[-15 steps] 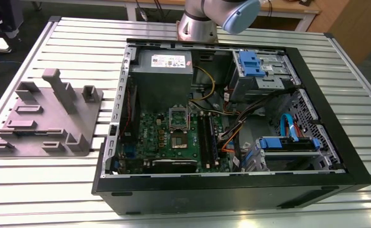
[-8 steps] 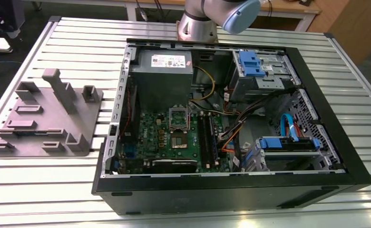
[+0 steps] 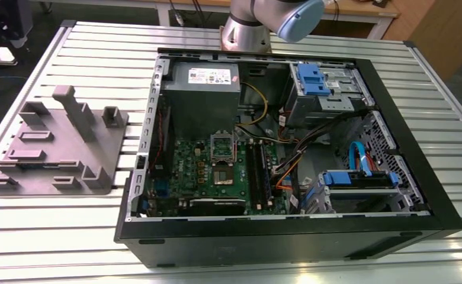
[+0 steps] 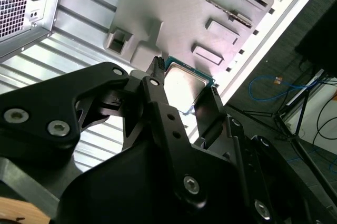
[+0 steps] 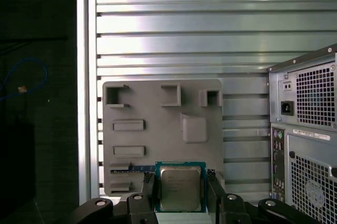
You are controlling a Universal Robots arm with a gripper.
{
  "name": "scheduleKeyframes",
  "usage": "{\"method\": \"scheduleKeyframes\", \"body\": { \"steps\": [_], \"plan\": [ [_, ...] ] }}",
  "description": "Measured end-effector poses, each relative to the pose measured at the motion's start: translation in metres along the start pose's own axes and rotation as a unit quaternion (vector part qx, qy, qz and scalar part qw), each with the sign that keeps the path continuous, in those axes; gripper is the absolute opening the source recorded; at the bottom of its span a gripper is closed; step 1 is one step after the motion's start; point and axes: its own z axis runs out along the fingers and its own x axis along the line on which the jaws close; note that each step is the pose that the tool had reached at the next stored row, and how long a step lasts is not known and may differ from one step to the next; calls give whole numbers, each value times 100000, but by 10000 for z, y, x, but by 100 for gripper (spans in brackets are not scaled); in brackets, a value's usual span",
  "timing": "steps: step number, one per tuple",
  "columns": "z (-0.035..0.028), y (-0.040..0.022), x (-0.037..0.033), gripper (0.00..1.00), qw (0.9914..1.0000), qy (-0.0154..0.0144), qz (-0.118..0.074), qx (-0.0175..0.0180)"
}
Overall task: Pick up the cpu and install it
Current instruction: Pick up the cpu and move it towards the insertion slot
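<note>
The cpu (image 5: 180,188) is sitting clamped in the tool (image 5: 181,192), its pale metal top and green edge facing the camera in both wrist views. The tool's two black fingers (image 5: 213,192) are closed on opposite edges of the chip, pressing against it on either side. Behind the chip in the first wrist view, the grey fixture plate (image 5: 158,129) is lying on the slatted metal bench (image 5: 210,23), with the perforated back of the computer case (image 5: 308,129) standing beside it. The chip is hanging well above the level of the plate.

In the exterior view, the open case (image 3: 294,242) is lying on its side on the bench, and the fixture plate is resting at nine o'clock from it, toward the exterior view's left, just beside the case wall. The robot arm (image 3: 254,23) is rising at twelve o'clock, beyond the case's far wall. Inside the case, the green motherboard (image 3: 188,171) is lying at about seven o'clock of the interior. Its socket (image 3: 223,176) is showing at the board's middle, and the power supply box (image 3: 203,89) is sitting at twelve o'clock from the socket.
</note>
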Motion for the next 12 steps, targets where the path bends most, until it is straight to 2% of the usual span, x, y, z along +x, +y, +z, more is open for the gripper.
{"method": "scheduleKeyframes", "body": {
  "steps": [12],
  "plan": [
    [1, 1, -39, 47, 100000, -6, -5, -2]
  ]
}}
